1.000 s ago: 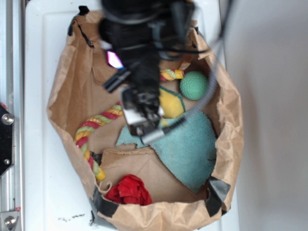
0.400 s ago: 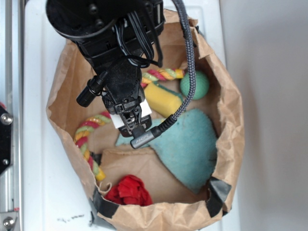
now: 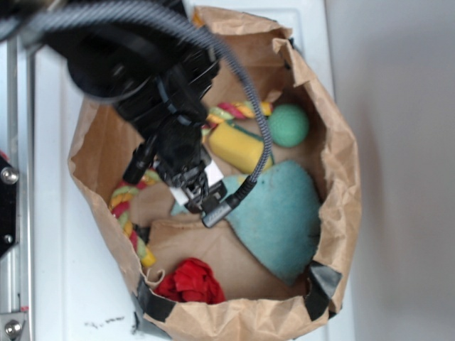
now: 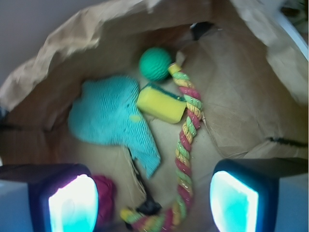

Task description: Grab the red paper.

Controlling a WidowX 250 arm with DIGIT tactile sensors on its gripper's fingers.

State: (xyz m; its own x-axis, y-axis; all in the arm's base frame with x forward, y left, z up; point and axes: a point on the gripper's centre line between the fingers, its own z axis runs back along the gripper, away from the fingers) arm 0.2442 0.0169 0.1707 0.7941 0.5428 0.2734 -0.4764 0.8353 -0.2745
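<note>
Two finger pads (image 4: 72, 203) of the gripper (image 4: 153, 200) stand wide apart with nothing between them, hanging above the floor of the brown paper bag (image 3: 334, 177) over the twisted rope (image 4: 186, 135), touching nothing. The red paper (image 3: 190, 280) lies near the bag's lower wall, apart from the gripper, just beside the rope's end; the wrist view shows it half hidden behind the left pad. It looks light, soft and crushable, so a pinch across its middle should hold.

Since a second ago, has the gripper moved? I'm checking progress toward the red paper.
Yes. In the exterior view the gripper has shifted down the image, nearer the red paper, judged against the paper bag, which stayed put.
</note>
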